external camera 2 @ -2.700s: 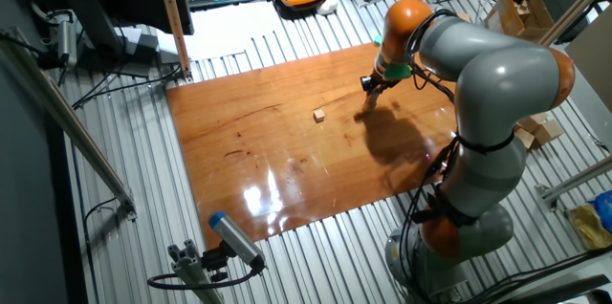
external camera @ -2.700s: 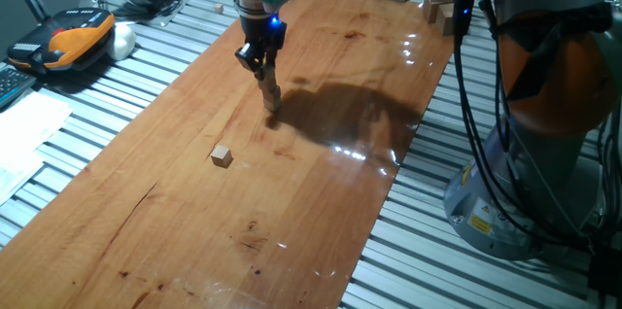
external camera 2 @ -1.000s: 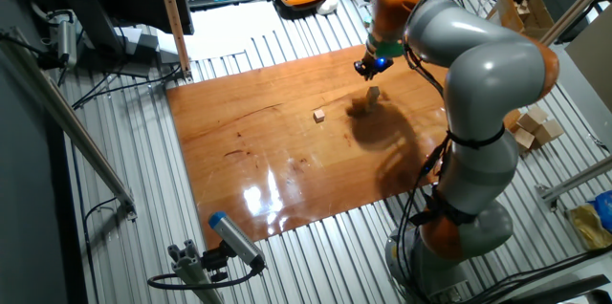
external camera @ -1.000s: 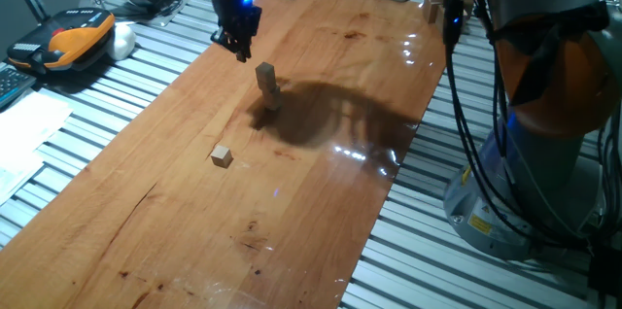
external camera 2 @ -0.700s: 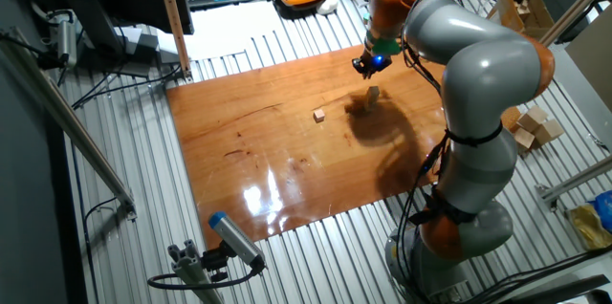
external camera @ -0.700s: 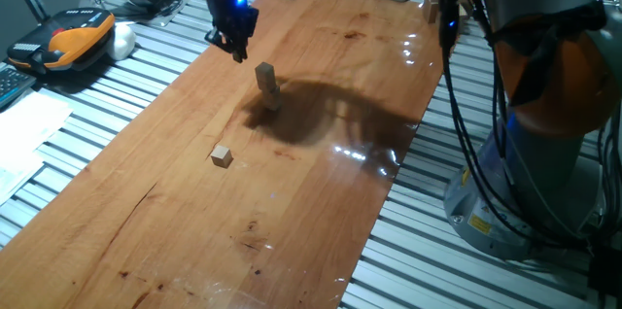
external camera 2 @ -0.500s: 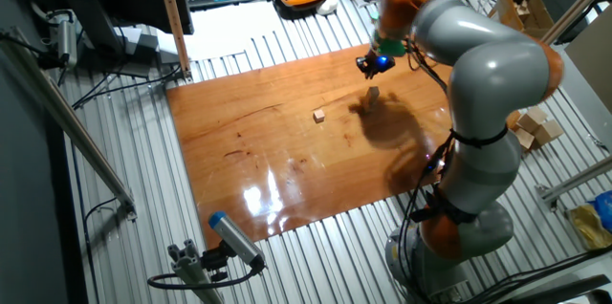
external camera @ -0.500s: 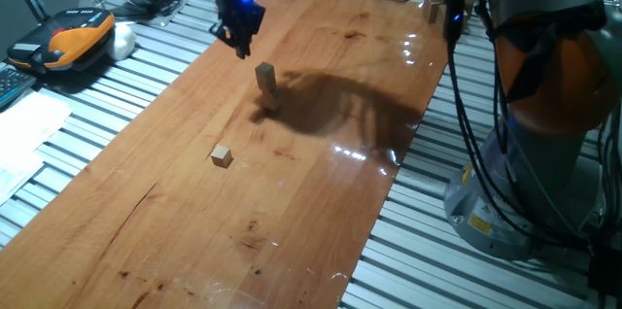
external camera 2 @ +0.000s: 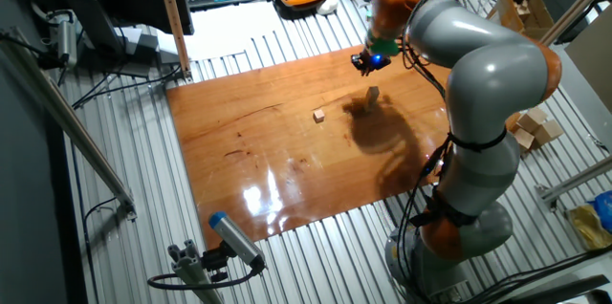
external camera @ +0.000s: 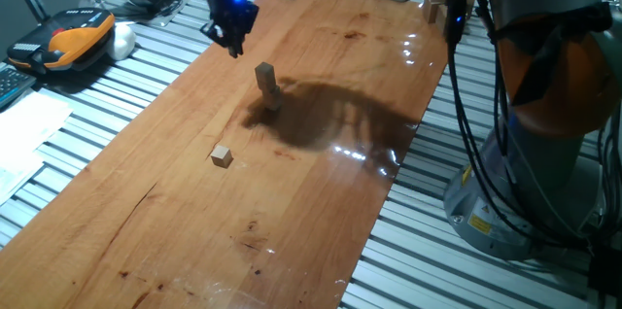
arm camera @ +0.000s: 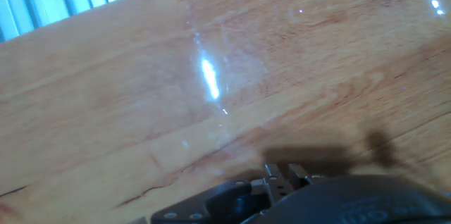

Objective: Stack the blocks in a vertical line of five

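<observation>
We see a short stack (external camera: 266, 80) of tiny tan wooden blocks standing upright near the middle of the wooden bench (external camera: 194, 222). How many blocks it holds we cannot count; it looks like two or so. In the other fixed view the stack (external camera 2: 373, 97) stands alone, with nothing touching it. One loose block (external camera: 223, 155) lies flat on the bench, well apart from the stack and nearer the camera. Other blocks are visible at the far end of the bench.

The gripper (external camera: 229, 39) hangs above the bench beyond the stack, apart from it, with a blue light glowing above its fingers. Nothing seems to be held, and the fingers are closed; the hand view shows only bare bench.

We judge these blocks light, stiff and smooth-sided, so they should slip or tip easily. The loose block is best taken by two opposite flat faces, squarely, and set down gently so the narrow stack is not knocked over.
</observation>
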Tool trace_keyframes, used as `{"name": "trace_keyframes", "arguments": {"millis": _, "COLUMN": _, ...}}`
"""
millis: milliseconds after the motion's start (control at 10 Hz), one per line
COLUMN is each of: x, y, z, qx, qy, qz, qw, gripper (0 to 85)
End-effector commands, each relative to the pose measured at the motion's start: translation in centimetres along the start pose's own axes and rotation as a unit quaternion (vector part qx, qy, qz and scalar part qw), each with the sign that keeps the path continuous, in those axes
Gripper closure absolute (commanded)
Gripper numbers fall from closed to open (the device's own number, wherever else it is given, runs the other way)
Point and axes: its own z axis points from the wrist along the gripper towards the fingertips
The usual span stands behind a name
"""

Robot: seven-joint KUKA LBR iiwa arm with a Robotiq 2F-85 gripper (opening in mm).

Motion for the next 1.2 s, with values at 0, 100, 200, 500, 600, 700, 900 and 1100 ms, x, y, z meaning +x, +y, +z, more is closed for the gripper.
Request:
{"name": "trace_keyframes", "arguments": {"millis": 0, "x": 0.1, "y": 0.5, "z": -0.2, "qx": 0.000, "qy": 0.002, "qz": -0.005, "qw": 1.0000, "gripper": 85.0}}
{"name": "trace_keyframes", "arguments": {"millis": 100, "x": 0.2, "y": 0.6, "z": -0.2, "qx": -0.009, "qy": 0.005, "qz": -0.012, "qw": 0.9999, "gripper": 85.0}}
{"name": "trace_keyframes", "arguments": {"millis": 200, "x": 0.2, "y": 0.7, "z": -0.2, "qx": -0.010, "qy": 0.006, "qz": -0.019, "qw": 0.9998, "gripper": 85.0}}
{"name": "trace_keyframes", "arguments": {"millis": 500, "x": 0.1, "y": 1.9, "z": -0.1, "qx": -0.008, "qy": 0.008, "qz": -0.025, "qw": 0.9996, "gripper": 85.0}}
{"name": "trace_keyframes", "arguments": {"millis": 600, "x": 0.3, "y": 2.7, "z": 0.0, "qx": -0.004, "qy": 0.004, "qz": -0.022, "qw": 0.9997, "gripper": 85.0}}
{"name": "trace_keyframes", "arguments": {"millis": 700, "x": 0.5, "y": 3.6, "z": 0.1, "qx": -0.003, "qy": 0.002, "qz": -0.018, "qw": 0.9998, "gripper": 85.0}}
{"name": "trace_keyframes", "arguments": {"millis": 900, "x": 1.2, "y": 5.0, "z": 0.1, "qx": -0.006, "qy": 0.003, "qz": -0.011, "qw": 0.9999, "gripper": 85.0}}
{"name": "trace_keyframes", "arguments": {"millis": 1100, "x": 1.8, "y": 6.4, "z": 0.2, "qx": -0.005, "qy": 0.002, "qz": -0.006, "qw": 1.0000, "gripper": 85.0}}
